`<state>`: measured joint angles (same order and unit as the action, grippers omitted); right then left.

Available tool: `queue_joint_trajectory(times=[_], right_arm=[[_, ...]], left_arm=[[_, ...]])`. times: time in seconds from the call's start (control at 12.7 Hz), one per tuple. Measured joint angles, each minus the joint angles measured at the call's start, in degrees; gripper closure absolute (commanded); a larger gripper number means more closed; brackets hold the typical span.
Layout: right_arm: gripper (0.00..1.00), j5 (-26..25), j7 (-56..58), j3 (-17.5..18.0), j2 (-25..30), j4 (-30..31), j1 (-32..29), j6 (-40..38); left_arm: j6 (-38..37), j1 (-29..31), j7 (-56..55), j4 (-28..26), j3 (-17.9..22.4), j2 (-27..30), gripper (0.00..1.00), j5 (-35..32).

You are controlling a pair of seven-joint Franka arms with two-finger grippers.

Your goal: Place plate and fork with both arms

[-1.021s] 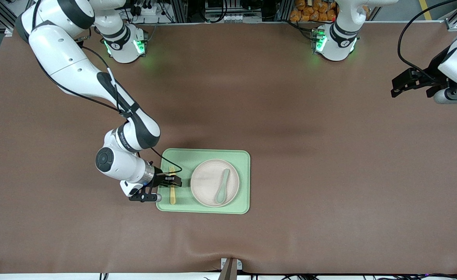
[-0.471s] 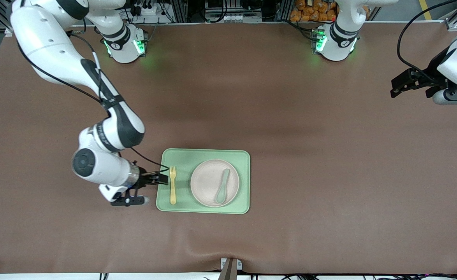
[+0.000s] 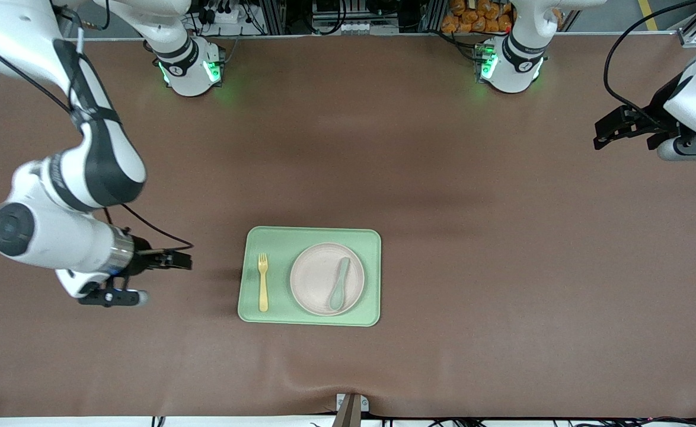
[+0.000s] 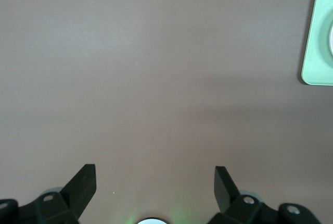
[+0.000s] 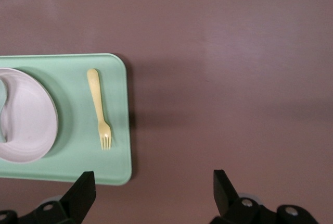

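Note:
The pale beige plate (image 3: 326, 279) lies on the light-green tray (image 3: 309, 237). The pale-yellow fork (image 3: 262, 281) lies on the tray beside the plate, toward the right arm's end; it also shows in the right wrist view (image 5: 99, 107), with the plate (image 5: 26, 125). My right gripper (image 3: 176, 260) is open and empty over bare table beside the tray. My left gripper (image 3: 612, 127) is open and empty, waiting over the left arm's end of the table.
A grey-green spoon (image 3: 339, 283) lies on the plate. The tray's corner shows in the left wrist view (image 4: 318, 41). The brown table mat (image 3: 502, 237) spreads all round the tray.
My right gripper has let go of the fork on the tray and drawn back off the tray toward the right arm's end of the table. The left arm has barely moved.

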<state>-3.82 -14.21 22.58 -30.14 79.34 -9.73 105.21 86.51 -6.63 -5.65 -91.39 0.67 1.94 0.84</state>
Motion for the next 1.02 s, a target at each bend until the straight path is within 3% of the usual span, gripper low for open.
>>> queue_joint_trajectory(times=[0.47, 0.79, 1.02], right_arm=[[0.0, 0.0, -5.5, 0.8, 10.1, 0.0, -0.9, -7.2], [0.0, 0.0, -5.5, 1.0, 13.1, -0.5, -1.1, -9.4], [0.0, 0.0, -1.1, -1.6, 16.0, -1.6, -0.2, -13.2]], left_arm=[[0.0, 0.0, 0.0, -0.1, 0.0, -0.4, 0.0, 0.0], [0.1, 0.1, 0.0, -0.1, 0.0, -0.6, 0.0, 0.0], [0.1, 0.1, 0.0, -0.1, 0.0, -0.6, 0.0, 0.0]])
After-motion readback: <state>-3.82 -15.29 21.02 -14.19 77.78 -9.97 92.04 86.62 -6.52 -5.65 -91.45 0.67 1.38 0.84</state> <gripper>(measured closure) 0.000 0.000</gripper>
